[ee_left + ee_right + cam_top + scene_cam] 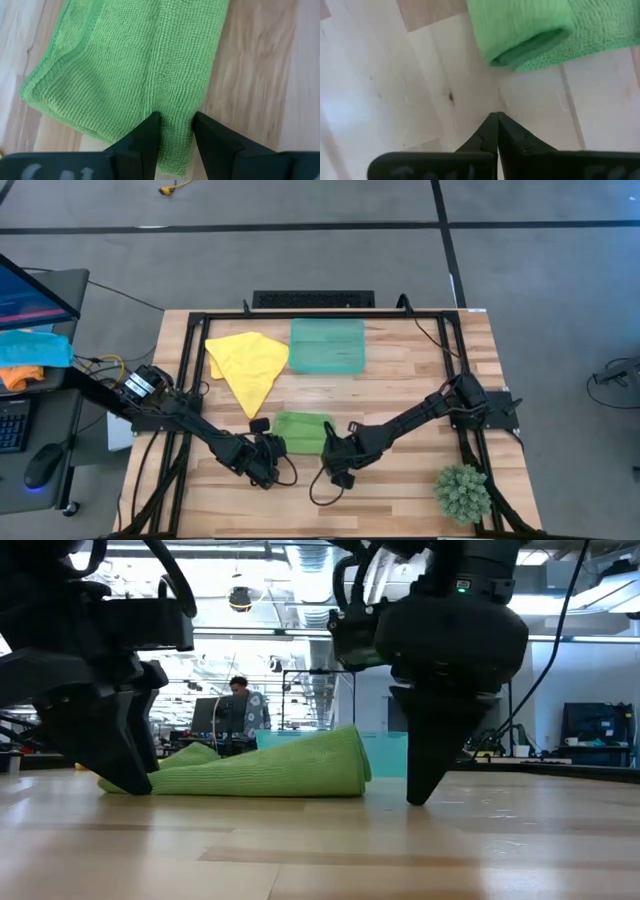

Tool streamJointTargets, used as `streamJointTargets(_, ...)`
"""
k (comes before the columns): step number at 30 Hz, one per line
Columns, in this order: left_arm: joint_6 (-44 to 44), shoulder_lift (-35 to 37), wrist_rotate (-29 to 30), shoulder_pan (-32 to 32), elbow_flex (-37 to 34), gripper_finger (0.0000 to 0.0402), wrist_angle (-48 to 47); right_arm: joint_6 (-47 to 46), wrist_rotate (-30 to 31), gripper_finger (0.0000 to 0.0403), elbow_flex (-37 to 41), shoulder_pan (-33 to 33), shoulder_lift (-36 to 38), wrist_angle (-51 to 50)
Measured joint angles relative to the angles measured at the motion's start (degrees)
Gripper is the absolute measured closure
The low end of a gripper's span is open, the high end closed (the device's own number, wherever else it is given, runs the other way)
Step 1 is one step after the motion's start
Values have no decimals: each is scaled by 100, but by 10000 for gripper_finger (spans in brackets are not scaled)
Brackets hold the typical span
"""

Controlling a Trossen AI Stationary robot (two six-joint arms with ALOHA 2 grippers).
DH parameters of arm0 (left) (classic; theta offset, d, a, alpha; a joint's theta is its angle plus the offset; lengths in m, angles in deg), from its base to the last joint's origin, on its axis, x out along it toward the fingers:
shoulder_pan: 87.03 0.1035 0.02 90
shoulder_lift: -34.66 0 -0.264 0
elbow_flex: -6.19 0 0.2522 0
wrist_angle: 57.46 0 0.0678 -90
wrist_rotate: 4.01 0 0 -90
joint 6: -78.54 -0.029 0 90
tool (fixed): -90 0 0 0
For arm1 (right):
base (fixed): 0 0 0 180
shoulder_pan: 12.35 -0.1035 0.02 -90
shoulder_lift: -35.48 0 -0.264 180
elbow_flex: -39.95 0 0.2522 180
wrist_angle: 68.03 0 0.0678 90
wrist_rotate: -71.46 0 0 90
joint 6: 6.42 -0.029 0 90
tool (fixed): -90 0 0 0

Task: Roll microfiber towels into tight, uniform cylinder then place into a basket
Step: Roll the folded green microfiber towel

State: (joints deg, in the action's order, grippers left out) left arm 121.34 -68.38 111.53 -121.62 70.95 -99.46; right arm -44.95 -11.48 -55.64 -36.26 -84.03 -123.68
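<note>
Here the wooden table (400,490) bears everything — workshop room behind.

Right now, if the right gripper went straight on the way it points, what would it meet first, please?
Probably the rolled end of the lime green towel, after bare table; the shut right gripper points slightly beside it, so it might just graze it.

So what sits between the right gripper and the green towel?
Nothing: in the right wrist view only bare wooden table separates the shut right gripper from the rolled end of the green towel. The low view shows the same gap.
</note>
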Motion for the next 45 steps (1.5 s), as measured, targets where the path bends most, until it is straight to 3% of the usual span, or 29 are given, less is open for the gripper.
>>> streamJointTargets(6,99,-11,-52,-3,104,286,-19,311,735,378,19,-250,327,-282)
streamJointTargets(12,77,-14,-98,-4,139,286,3,1701,1986,379,0,-634,591,537)
streamJointTargets(21,83,-14,-98,-4,144,286,13,3318,1417,339,-5,-629,583,816)
streamJointTargets(30,151,-14,-98,-4,145,286,17,4648,1385,243,-8,-581,583,1285)
streamJointTargets(37,230,-14,-122,-7,149,286,35,4817,1387,175,-21,-400,514,1274)
streamJointTargets(45,230,-11,-125,-7,149,286,31,4969,1520,175,20,-219,100,1019)
